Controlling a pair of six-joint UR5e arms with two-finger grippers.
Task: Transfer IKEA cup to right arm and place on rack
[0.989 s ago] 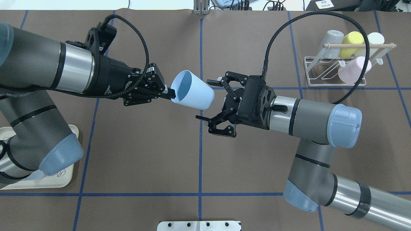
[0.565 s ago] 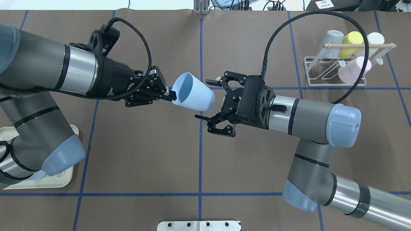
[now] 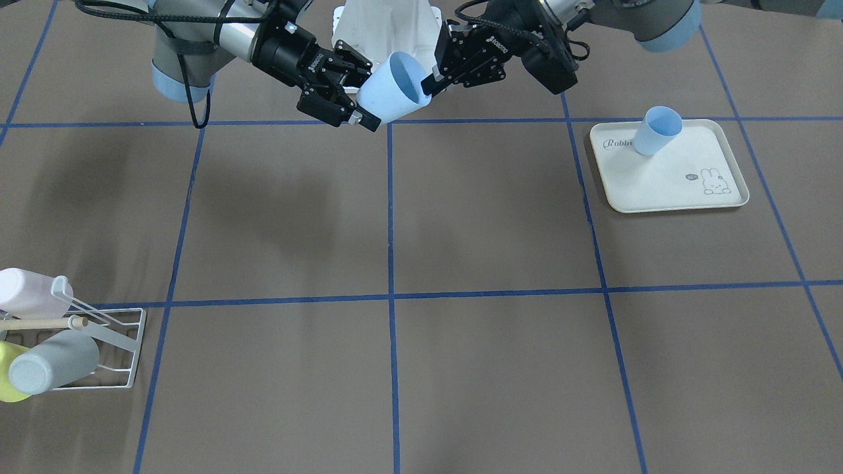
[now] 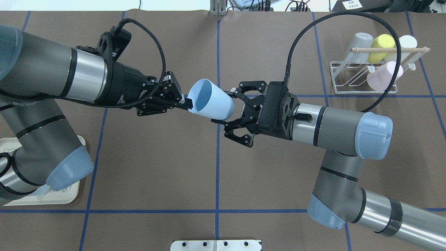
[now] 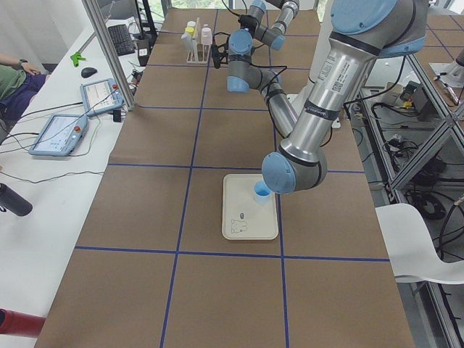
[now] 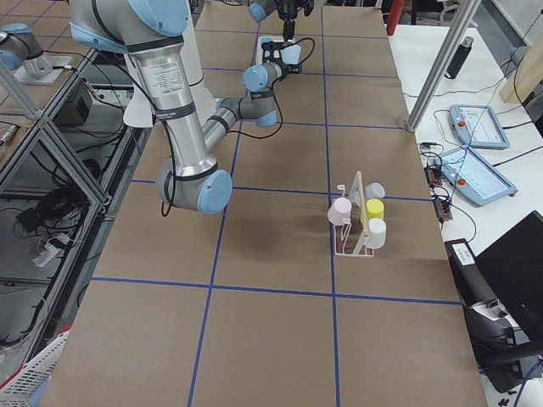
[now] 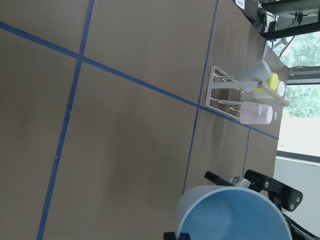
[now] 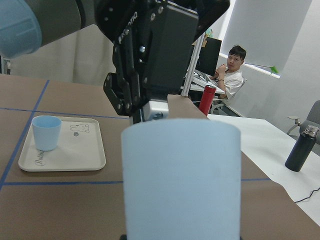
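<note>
Right gripper (image 4: 224,106) has moved in and narrowed: jaws half-open, straddling the base, clamp not confirmed. Left gripper (image 4: 187,103) is pinched on the rim of the IKEA cup (image 4: 210,101), mid-air above the surface. You're mid-handover; keep your left grip for now.

lt blue: held cup (image 4: 212,103), 2nd cup (image 3: 660,130). tray (image 3: 658,187) cream w/ rabbit print. rack (image 4: 362,92) white wire, dowel (image 4: 390,50) pale wood. in rack: grey cup (image 4: 360,42), yellow cup (image 4: 381,45), white cup (image 4: 407,42), pink cup (image 4: 385,75). table (image 4: 156,157) brown, grid lines (image 4: 217,167) blue. left gripper (image 4: 186,103), right gripper (image 4: 223,106) blk.
</note>
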